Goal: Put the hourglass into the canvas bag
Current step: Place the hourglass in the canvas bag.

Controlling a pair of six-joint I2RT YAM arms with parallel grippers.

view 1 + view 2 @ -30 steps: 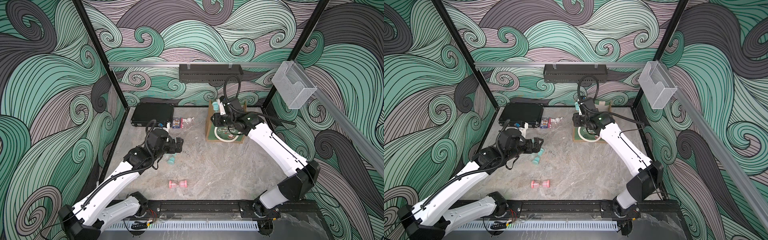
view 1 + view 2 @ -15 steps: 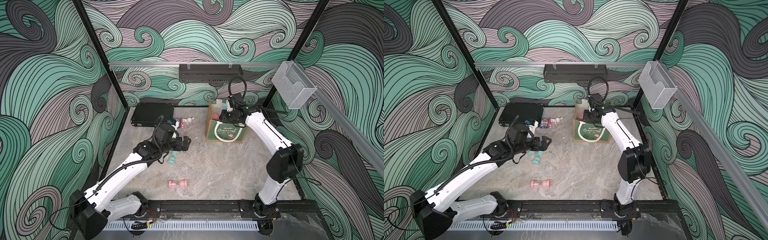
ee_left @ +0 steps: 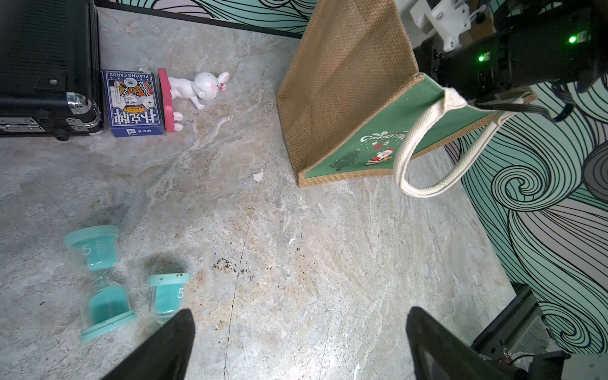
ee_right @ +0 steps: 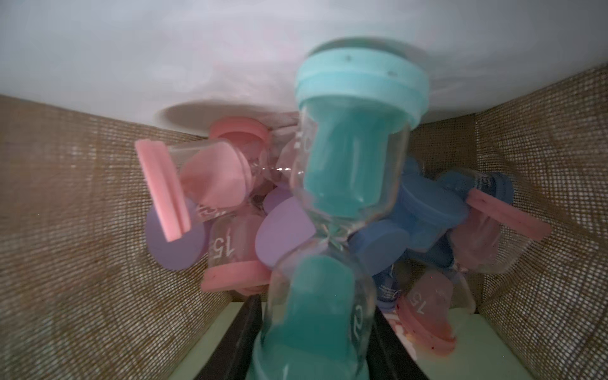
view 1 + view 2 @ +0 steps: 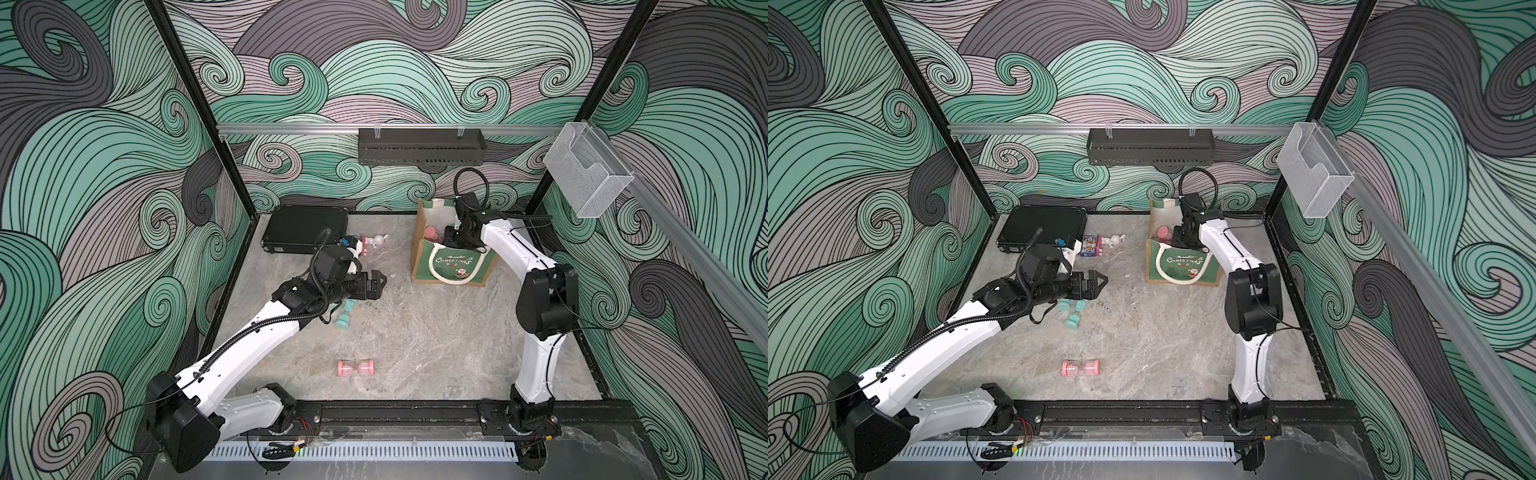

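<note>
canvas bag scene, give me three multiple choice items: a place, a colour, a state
1. The pink hourglass outside the canvas bag lies: A on the table; B inside the black case; C in the wall tray.
2. The hourglass in the right claw is: A purple; B teal; C pink.
3. The left claw is: A shut on the bag; B shut on an hourglass; C open, empty.
Key: 1 A, it lies alone on bare tabletop; 2 B, the teal hourglass sits between the jaws; 3 C, jaws spread, nothing between.
</note>
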